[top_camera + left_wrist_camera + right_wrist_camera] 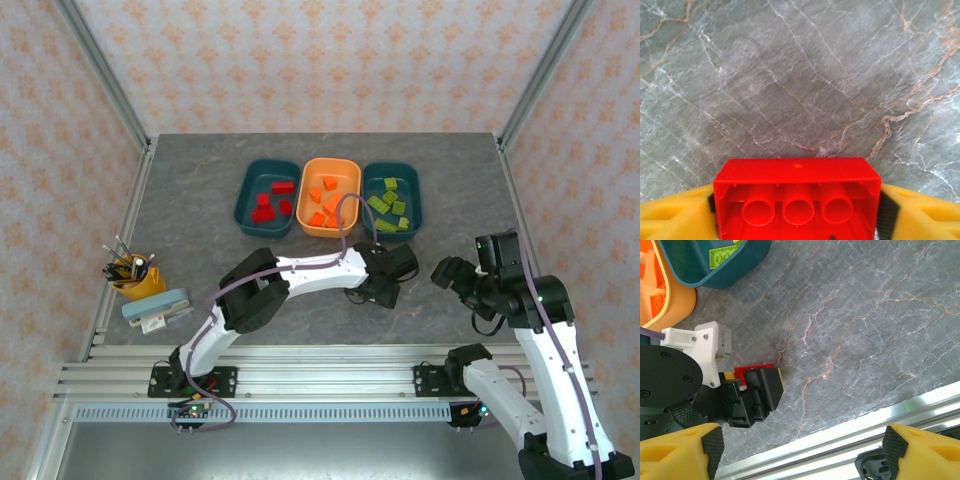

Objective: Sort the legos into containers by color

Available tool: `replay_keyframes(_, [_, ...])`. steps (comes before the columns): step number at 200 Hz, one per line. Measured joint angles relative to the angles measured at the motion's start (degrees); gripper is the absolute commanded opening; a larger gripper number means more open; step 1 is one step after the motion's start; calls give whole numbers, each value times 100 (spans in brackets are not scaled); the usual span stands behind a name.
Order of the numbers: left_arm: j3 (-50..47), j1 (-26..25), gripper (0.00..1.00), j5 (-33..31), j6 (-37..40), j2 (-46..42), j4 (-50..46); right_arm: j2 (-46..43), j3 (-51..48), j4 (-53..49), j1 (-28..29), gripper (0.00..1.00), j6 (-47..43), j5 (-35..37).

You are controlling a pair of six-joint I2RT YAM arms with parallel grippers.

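The left fingers [675, 215] close around a red brick [797, 187], hollow underside showing, low over the grey veined counter [790, 75]; the right fingers [675, 450] stand spread, empty. Farther back, three trays [302, 205] keep red, orange and green bricks apart; peach patterned wallpaper [320, 60] all round
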Motion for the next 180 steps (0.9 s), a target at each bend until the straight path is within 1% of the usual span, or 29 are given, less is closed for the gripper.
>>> replay_keyframes(14, [0,0,68,-42,0,0,0,17,0,13,0,83,-2,-7])
replay_keyframes(59, [-2,33,66,-273,9,-79,-63,72,-9,142,0,83,-39,-155])
replay_keyframes(77, [-81,160,67,-310,4,-348,-90,103,-55,369,0,83,-125,-461])
replay_keyframes(89, [-177,334,67,-334,4,-686,-107,140,-203,697,7,83,-175,-903])
replay_keyframes(105, [-251,710,67,-396,11,-1257,-140,291,-461,1228,151,84,-173,-1458])
replay_keyframes(127, [-271,1338,67,-466,52,-1954,-149,538,-601,2118,743,84,-103,-1781])
replay_keyframes(152, [-271,2151,67,-527,208,-2406,-153,649,-649,3434,1357,84,63,-1764])
replay_keyframes(168, [-271,2636,67,-535,321,-2424,-153,887,-658,4256,1753,84,155,-1556])
replay_keyframes(180, [-223,2977,67,-535,417,-2310,-186,1172,-656,4774,1943,83,216,-1438])
